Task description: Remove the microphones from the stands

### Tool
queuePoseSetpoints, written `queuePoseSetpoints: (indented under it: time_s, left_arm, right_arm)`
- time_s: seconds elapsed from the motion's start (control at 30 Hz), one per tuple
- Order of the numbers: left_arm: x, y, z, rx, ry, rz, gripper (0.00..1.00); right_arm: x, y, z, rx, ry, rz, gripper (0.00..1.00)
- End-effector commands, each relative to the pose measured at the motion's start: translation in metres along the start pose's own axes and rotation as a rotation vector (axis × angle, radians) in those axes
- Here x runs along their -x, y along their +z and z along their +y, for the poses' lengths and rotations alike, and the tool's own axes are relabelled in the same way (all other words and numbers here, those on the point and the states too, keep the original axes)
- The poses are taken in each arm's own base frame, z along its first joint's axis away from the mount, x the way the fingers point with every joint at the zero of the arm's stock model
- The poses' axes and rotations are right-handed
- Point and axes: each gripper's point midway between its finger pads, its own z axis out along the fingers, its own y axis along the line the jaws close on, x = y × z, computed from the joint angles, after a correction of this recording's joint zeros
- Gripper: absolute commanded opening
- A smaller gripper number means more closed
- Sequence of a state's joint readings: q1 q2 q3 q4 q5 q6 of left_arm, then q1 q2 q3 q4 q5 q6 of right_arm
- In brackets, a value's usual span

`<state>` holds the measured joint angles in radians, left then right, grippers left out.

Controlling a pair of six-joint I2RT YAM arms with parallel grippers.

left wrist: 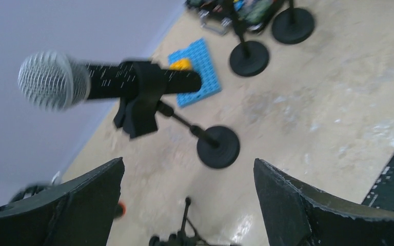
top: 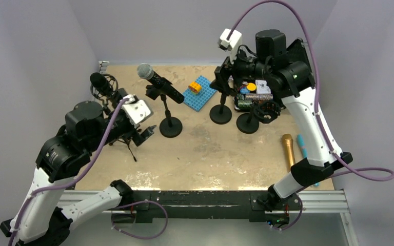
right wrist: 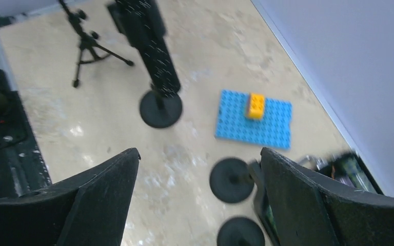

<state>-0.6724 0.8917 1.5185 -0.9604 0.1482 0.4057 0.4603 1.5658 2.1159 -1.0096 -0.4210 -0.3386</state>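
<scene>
A black microphone [top: 159, 84] with a silver mesh head sits tilted in the clip of a round-based stand [top: 171, 127] at the table's middle left. My left gripper [top: 142, 135] is open and empty, just left of the stand's base. In the left wrist view the microphone [left wrist: 107, 82] lies ahead above the open jaws [left wrist: 190, 200], held in its clip [left wrist: 138, 110]. My right gripper [top: 219, 84] is open and empty, high at the right of the microphone. The right wrist view shows the microphone's body [right wrist: 149, 41] far ahead of the gripper [right wrist: 200, 200].
Two empty round-based stands [top: 220, 114] [top: 248, 123] stand under my right gripper. A blue baseplate [top: 199, 93] carries a yellow brick. A box of parts [top: 254, 95], a gold microphone [top: 289, 151], a teal object [top: 302, 146] and a tripod microphone [top: 102, 84] are around.
</scene>
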Motion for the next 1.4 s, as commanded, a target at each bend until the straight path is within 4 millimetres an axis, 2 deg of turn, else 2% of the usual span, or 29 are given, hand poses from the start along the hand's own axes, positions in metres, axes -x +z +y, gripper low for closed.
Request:
queuePoseSetpoints:
  time_s: [0.0,0.1,0.23,0.37,0.47,0.57,0.7,0.93,0.97,1.07,1.17,1.2,1.3,1.37]
  left_arm:
    - [-0.067,-0.025,0.041,0.357,-0.08,0.21,1.0]
    - [-0.091,-0.033,0.03,0.359,-0.089,0.252,1.0]
    - [-0.117,-0.027,0.003,0.235,-0.052,0.293,1.0]
    - [-0.115,-0.024,-0.03,0.061,-0.082,0.253,0.98]
    - [-0.117,-0.025,-0.047,-0.018,-0.113,0.237,0.97]
    - [-0.121,-0.025,-0.05,-0.023,-0.124,0.238,0.97]
    - [-0.118,-0.023,-0.046,-0.006,-0.129,0.23,0.96]
    - [-0.118,-0.008,-0.042,-0.004,-0.123,0.219,0.96]
    - [-0.119,-0.006,-0.042,-0.008,-0.123,0.218,0.96]
    - [-0.119,0.0,-0.045,-0.03,-0.122,0.211,0.96]
    - [-0.117,0.005,-0.049,-0.059,-0.126,0.2,0.96]
    - [-0.116,0.008,-0.05,-0.068,-0.133,0.193,0.97]
    - [-0.109,0.017,-0.059,-0.126,-0.156,0.156,0.97]
    - [-0.098,0.02,-0.067,-0.184,-0.163,0.117,0.97]
  right_arm:
    - [0.051,0.01,0.042,0.156,-0.055,-0.2,0.91]
    - [0.061,0.031,0.064,0.237,-0.068,-0.221,0.91]
    - [0.073,0.061,0.088,0.327,-0.07,-0.232,0.91]
    - [0.08,0.086,0.106,0.414,-0.073,-0.253,0.91]
    - [0.074,0.109,0.114,0.475,-0.061,-0.235,0.91]
    - [0.066,0.127,0.122,0.517,-0.061,-0.216,0.92]
    - [0.055,0.153,0.121,0.509,-0.053,-0.186,0.91]
    - [0.045,0.173,0.121,0.52,-0.061,-0.168,0.8]
    - [0.044,0.174,0.122,0.525,-0.062,-0.168,0.77]
    - [0.046,0.171,0.125,0.546,-0.07,-0.173,0.56]
    - [0.045,0.161,0.129,0.564,-0.09,-0.172,0.23]
    - [0.044,0.157,0.13,0.567,-0.099,-0.167,0.16]
    - [0.038,0.139,0.129,0.567,-0.128,-0.146,0.02]
    - [0.032,0.12,0.128,0.57,-0.137,-0.136,0.0]
